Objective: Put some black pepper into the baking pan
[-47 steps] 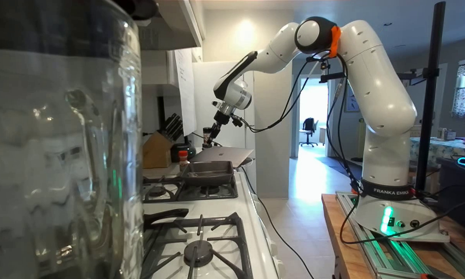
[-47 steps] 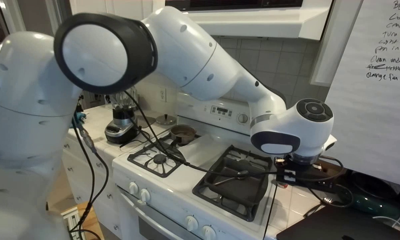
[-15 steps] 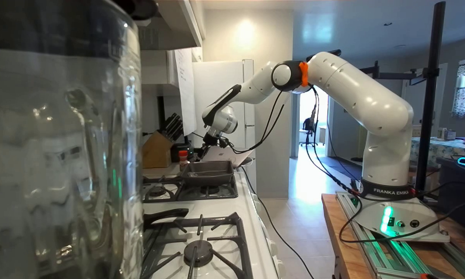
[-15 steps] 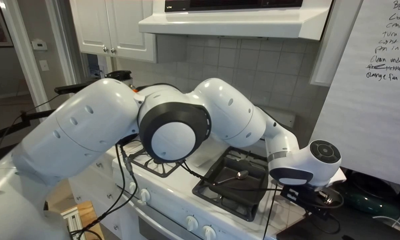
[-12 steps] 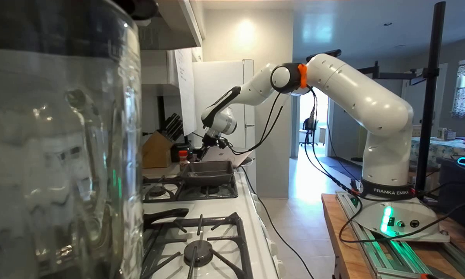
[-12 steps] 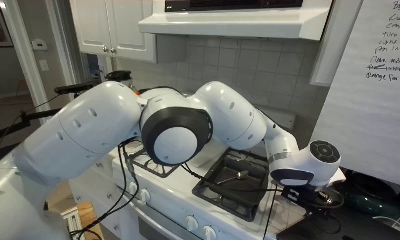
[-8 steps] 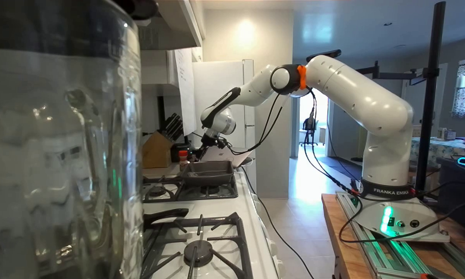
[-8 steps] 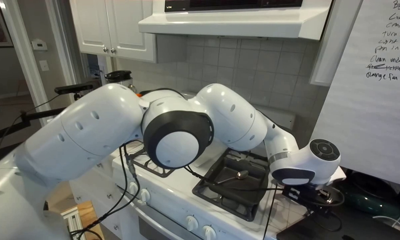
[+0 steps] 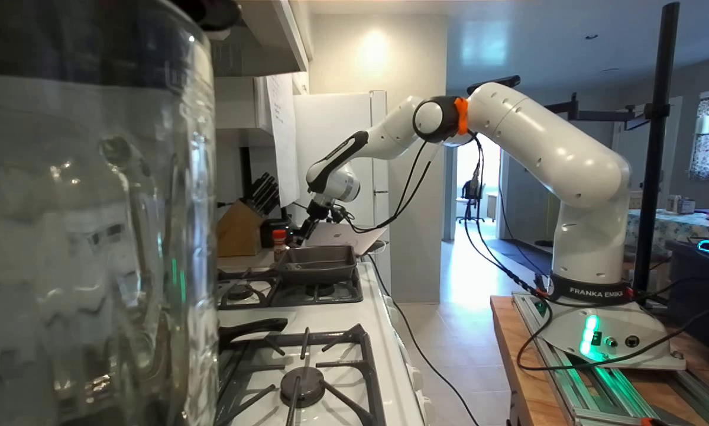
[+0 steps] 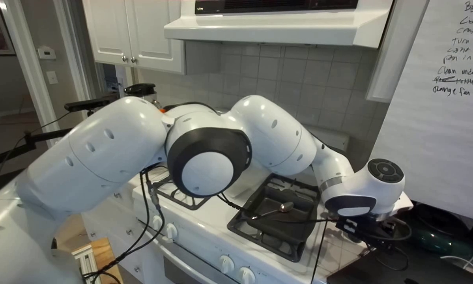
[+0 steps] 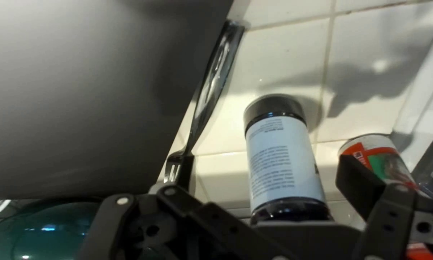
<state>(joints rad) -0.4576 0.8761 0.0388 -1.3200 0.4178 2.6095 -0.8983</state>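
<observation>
Dark grey baking pan [image 9: 319,273] sits on the burner grate [image 10: 297,254] in both exterior views; spoon [image 10: 286,207] lies in it. Wrist view: gripper [image 11: 267,166] is spread, gaps showing on either side of the labelled jar [image 11: 283,162], which stands on tile [image 11: 281,57] near a fork [image 11: 216,76].

Baking pan [image 9: 319,272] is showing matt metal; spoon [image 10: 286,207] is gleaming as polished metal. Jar [image 11: 286,166] is bearing a smooth, papery label [image 11: 279,151]. Countertop tiles [image 11: 285,61] are looking glossy; knife block [image 9: 237,231] is looking wooden.
</observation>
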